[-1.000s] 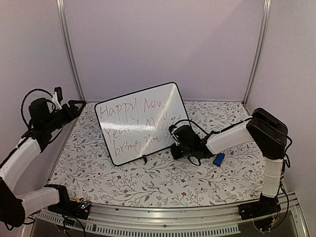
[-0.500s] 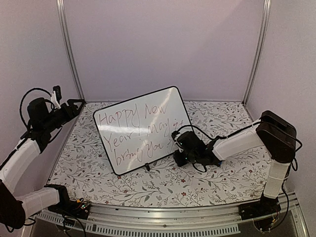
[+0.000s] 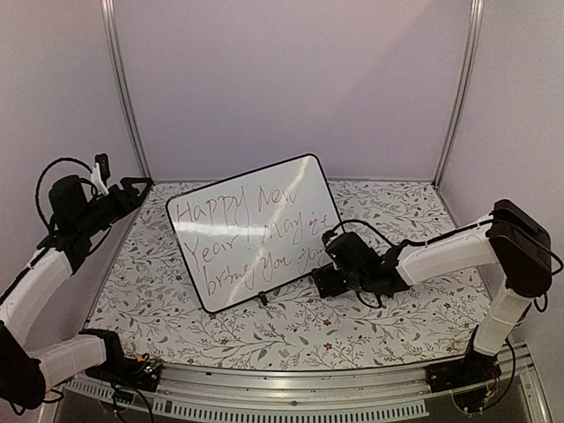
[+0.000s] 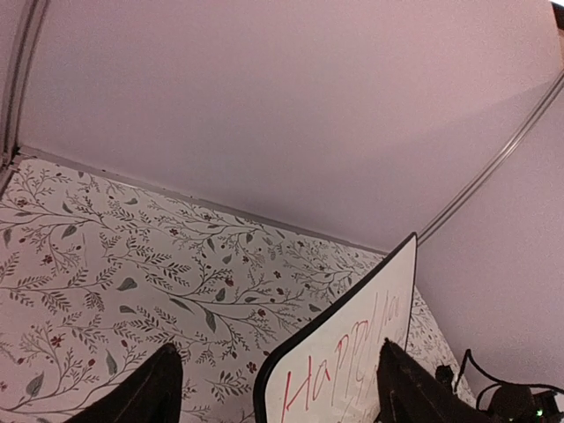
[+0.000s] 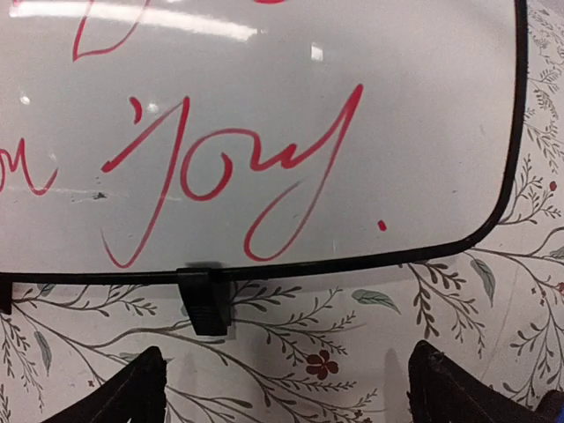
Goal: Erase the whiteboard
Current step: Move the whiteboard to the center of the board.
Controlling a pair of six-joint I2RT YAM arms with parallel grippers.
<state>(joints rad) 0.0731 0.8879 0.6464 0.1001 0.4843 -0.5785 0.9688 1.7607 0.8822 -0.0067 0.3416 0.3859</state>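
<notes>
Erasing is not yet begun: red writing (image 5: pixel 220 167) covers the whiteboard (image 3: pixel 251 231), which stands on the table (image 3: pixel 370 326), leaning back and facing the arms. Its long axis runs left to right, with the right end farther back. The right gripper (image 3: pixel 322 280), jaws spread and empty, sits low by the board's lower right corner. The left gripper (image 3: pixel 132 187), likewise spread and empty, hangs well apart. The next move likely calls for a wiper in hand and a steadied board.

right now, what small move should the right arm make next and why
Probably back the right arm off slightly to find an eraser: its jaws stand open and empty by the lower right corner of the whiteboard, which is fully written on, and only the edge of an eraser is in view.
</notes>
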